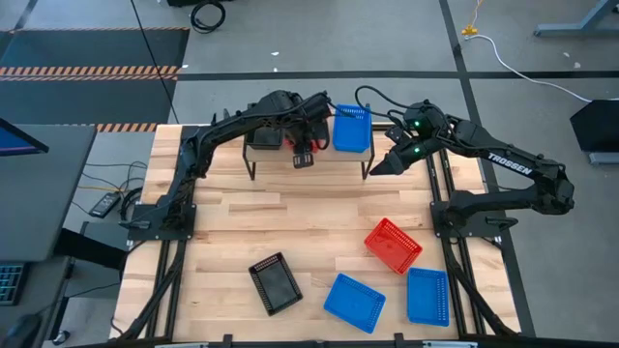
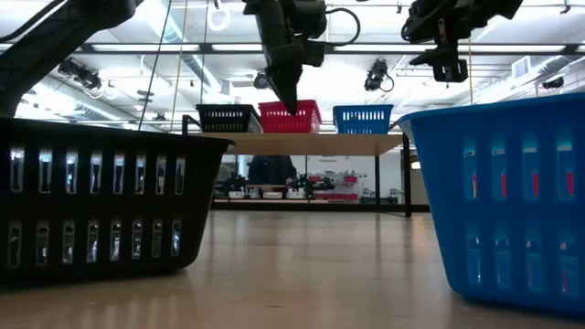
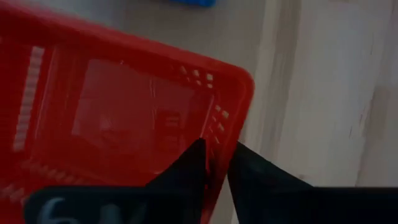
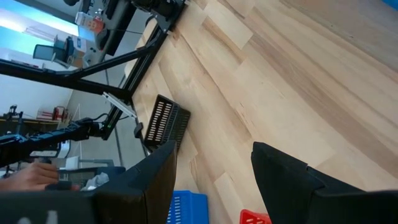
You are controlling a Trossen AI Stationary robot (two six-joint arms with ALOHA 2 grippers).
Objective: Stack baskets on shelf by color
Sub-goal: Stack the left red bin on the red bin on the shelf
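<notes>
Left end effector (image 3: pixel 214 165) pinches the red basket's (image 3: pixel 124 118) rim.

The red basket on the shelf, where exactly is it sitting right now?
In the low view, the red basket sits mid-shelf, between a black basket and a blue basket, with the left gripper at its rim.

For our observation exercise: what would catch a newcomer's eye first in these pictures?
The left hand straddling the rim of a red basket on the shelf, between a black basket and a blue one. Then the loose baskets scattered on the table's near side, like the red one.
</notes>
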